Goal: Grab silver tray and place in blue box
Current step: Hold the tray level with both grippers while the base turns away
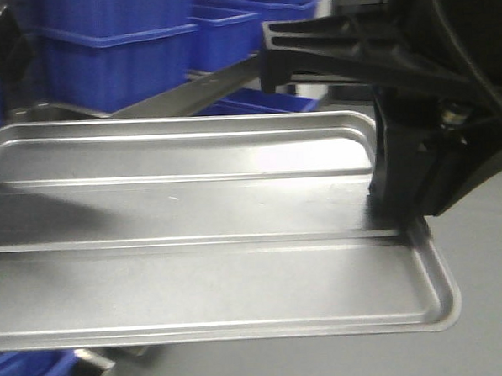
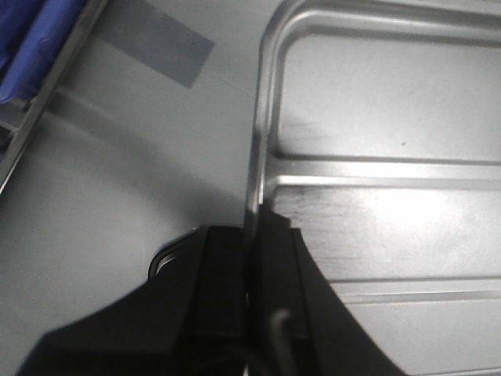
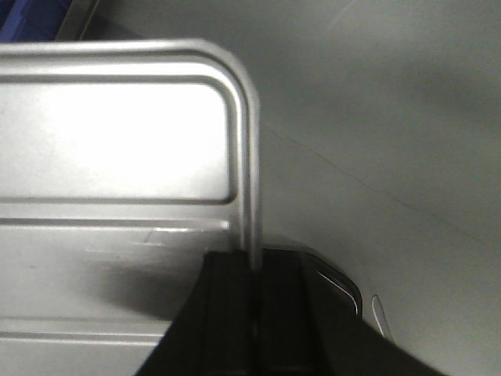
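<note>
Left gripper [image 2: 250,270] was clamped on the short left rim of the silver tray [image 1: 193,208], a finger each side of the lip, approx. mid-edge, prob. so the load sat balanced front to back. Tray was up off the grey surface [image 2: 117,172], roughly level, open side up, both ridges running end to end btwn the arms. Thin, wide sheet metal would likely sag or twist from a one-sided pinch, hence a hold at each end.

Right gripper [image 3: 254,282] was likewise closed on the opposite short rim, not far from the rounded corner. Front view showed its black fingers over the tray's right end.

Behind the tray, on a metal rack [image 1: 187,90], stood the blue box [image 1: 110,65] among other blue crates [image 1: 226,29]. Couldn't tell which one was meant. Tray wasn't in any of them. It hung in front of the rack, so I'd judge the carry underway and placing not yet done. Next move needs both arms travelling in step. Any drift in spacing could bow the tray or slip a rim.
</note>
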